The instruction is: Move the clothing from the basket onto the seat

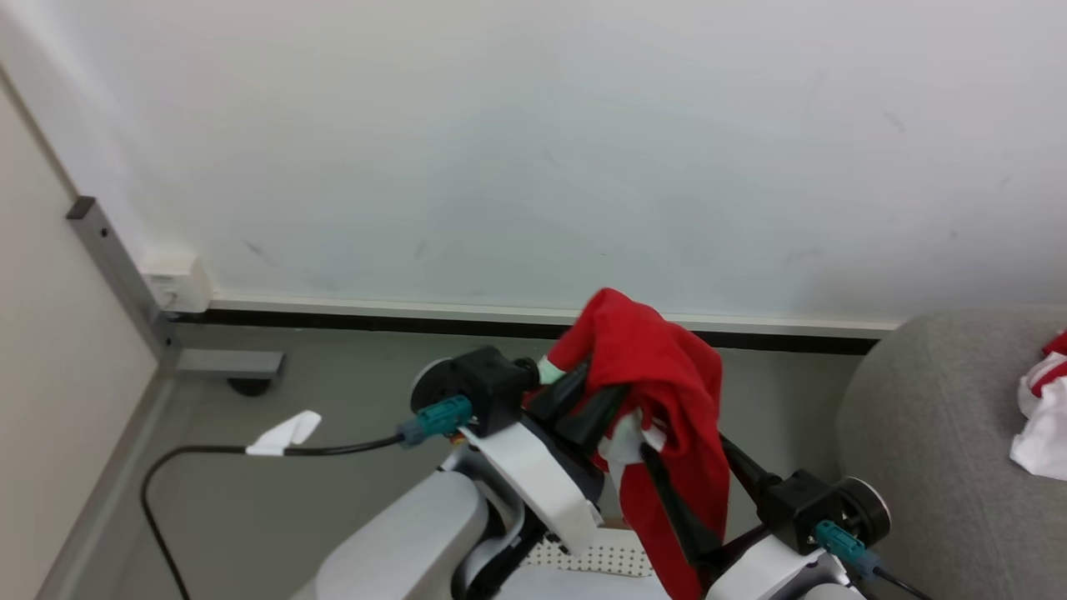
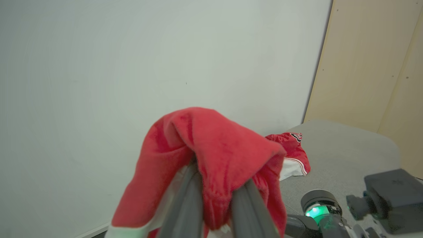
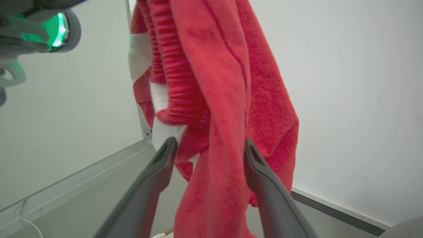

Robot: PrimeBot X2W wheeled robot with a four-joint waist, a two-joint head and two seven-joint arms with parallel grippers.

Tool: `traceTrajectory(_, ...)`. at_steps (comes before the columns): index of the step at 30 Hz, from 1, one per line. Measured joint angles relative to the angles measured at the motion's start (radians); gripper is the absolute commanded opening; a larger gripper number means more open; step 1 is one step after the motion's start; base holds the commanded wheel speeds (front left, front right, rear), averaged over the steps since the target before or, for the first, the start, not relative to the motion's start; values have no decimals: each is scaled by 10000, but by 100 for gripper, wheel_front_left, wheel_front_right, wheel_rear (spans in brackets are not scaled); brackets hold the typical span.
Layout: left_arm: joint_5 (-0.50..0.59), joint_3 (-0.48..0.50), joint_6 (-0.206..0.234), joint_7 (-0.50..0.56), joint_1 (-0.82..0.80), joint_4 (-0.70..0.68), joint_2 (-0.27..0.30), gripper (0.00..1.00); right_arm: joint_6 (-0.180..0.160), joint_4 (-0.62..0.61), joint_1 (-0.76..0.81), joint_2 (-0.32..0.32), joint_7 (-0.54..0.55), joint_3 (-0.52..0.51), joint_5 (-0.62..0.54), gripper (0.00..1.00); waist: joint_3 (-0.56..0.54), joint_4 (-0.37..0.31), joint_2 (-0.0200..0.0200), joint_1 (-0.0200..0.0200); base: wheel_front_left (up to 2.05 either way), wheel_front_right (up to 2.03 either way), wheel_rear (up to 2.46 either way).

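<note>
In the head view, my left gripper [image 1: 596,387] holds a red garment with white panels, the clothing [image 1: 658,358], up in the air above the basket. It is shut on the bunched cloth [image 2: 218,138], which drapes over its fingertips. My right gripper [image 1: 679,454] reaches up from the lower right. It is open, and the hanging cloth [image 3: 211,66] falls between its two fingers [image 3: 162,158]. A bit of the white perforated basket [image 1: 596,557] shows below the arms. The grey seat [image 1: 925,433] lies to the right, with another red and white garment [image 1: 1042,417] on it.
A white wall with a dark baseboard stands straight ahead. A black cable with a white tag [image 1: 288,433] runs over the grey floor at the left. It lies near a grey metal post and foot [image 1: 125,275] and a beige panel. In the left wrist view, beige panels [image 2: 366,59] rise behind the seat [image 2: 343,155].
</note>
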Motion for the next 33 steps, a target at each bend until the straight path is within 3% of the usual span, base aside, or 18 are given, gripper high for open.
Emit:
traceTrajectory(3, 0, -286, -88, 36, 27, -4, -155, 0, 0, 775, -184, 38, 2, -267, -136, 100, -47, 404, 0, 0, 0, 0, 0)
traceTrajectory(10, -8, -491, -146, 113, 43, -38, -186, 0, 0, 1145, -370, 92, 0, -481, -165, 100, -86, 821, 0, 0, 0, 0, 0)
traceTrajectory(12, -13, -512, -161, 119, 44, -52, -178, 0, 2, 1168, -379, 98, 2, -500, -163, 0, -95, 861, 0, 0, 0, 0, 0)
traceTrajectory(33, -142, -387, 58, 102, 160, 111, 77, 0, 0, 514, -305, 111, 0, -690, 506, 0, 18, 453, 0, 0, 0, 0, 0)
